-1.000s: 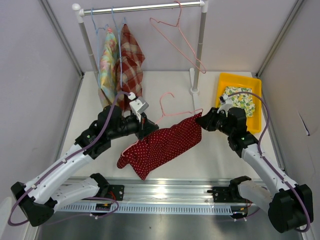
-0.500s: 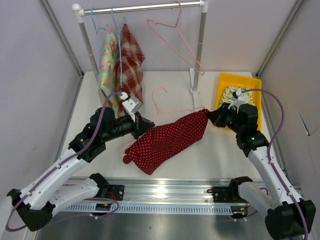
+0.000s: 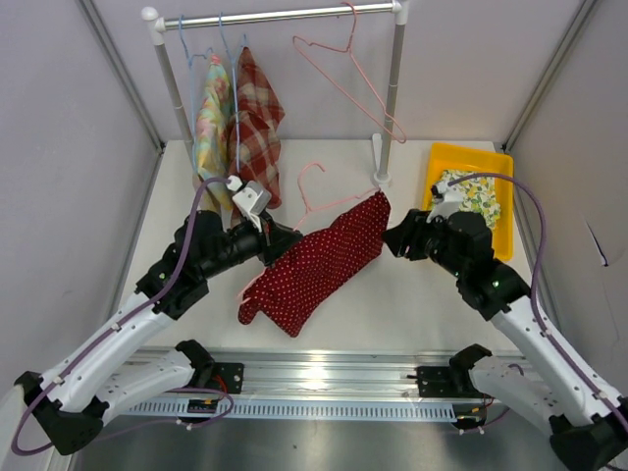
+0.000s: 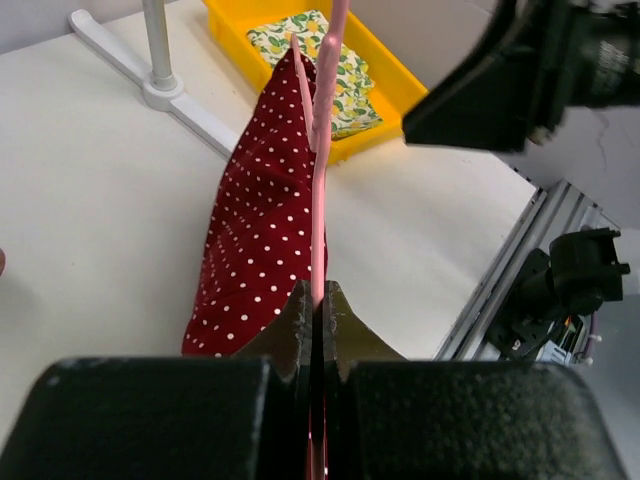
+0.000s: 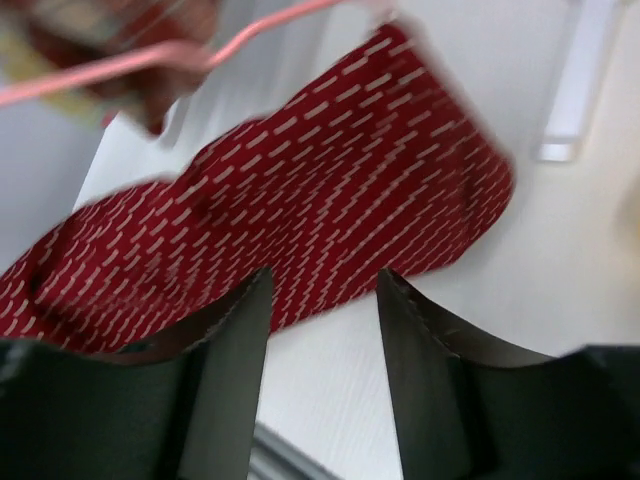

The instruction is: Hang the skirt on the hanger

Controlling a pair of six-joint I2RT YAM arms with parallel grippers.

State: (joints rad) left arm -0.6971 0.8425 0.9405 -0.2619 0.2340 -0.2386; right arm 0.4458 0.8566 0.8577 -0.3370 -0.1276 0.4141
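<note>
Skirt (image 3: 319, 263), red with white dots, is seen at frame centre in the top view, strung diagonally from lower left to upper right. Its upper end is carried on the wire of a pink hanger (image 4: 318, 240), and its lower end hangs at the hanger's other end. The hanger is pinched by the left gripper (image 4: 318, 318). In the left wrist view the fingers are pressed together on the pink wire, and the skirt is draped off the wire beyond them. The right gripper (image 5: 325, 280) is placed just right of the skirt's upper end and is not touching it. In the right wrist view, which is blurred, its fingers are spread apart with nothing between them, and the skirt is seen past them. A yellow bin (image 3: 440, 157) with a floral cloth in it is set at the right of the frame. A clothes rack (image 3: 285, 15) is stood at the top, with a floral garment (image 3: 211, 123) and a plaid garment (image 3: 257, 108) hung at its left end.
</note>
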